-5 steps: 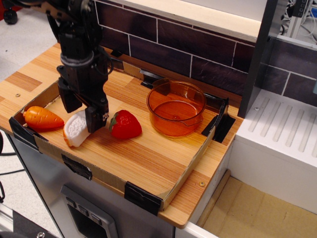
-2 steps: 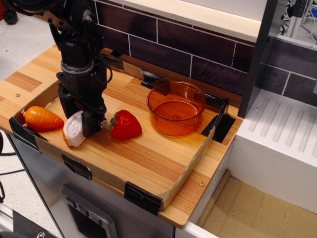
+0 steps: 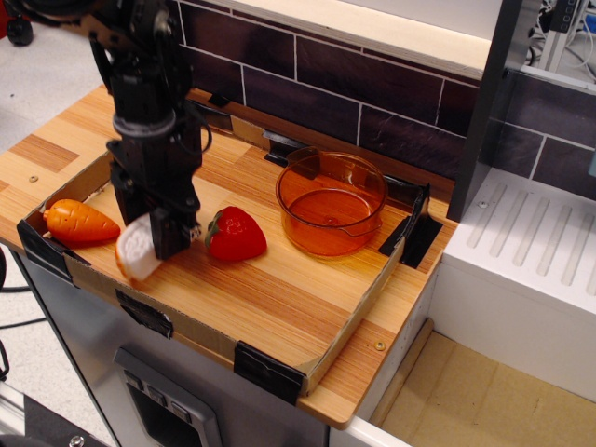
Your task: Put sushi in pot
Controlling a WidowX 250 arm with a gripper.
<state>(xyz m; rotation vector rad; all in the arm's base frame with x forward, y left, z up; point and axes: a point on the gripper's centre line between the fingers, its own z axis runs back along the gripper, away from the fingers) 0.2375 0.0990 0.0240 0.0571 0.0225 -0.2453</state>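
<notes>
The sushi (image 3: 135, 253), white with an orange edge, is at the front left of the wooden tray, tilted on its side. My black gripper (image 3: 149, 228) comes down from above with its fingers on either side of the sushi and is shut on it, close to the tray floor. The right finger (image 3: 172, 233) hides part of the sushi. The transparent orange pot (image 3: 331, 200) stands empty at the back right of the tray, well to the right of the gripper.
A red strawberry (image 3: 235, 235) lies just right of the gripper, between it and the pot. An orange carrot (image 3: 79, 222) lies at its left. The tray has a low cardboard rim (image 3: 354, 317). A dark tiled wall (image 3: 372, 84) stands behind, and a white ribbed surface (image 3: 531, 251) at the right.
The gripper dropped toward the sushi and its fingers closed in on it. The sushi has tipped and shifted slightly toward the tray's front edge.
</notes>
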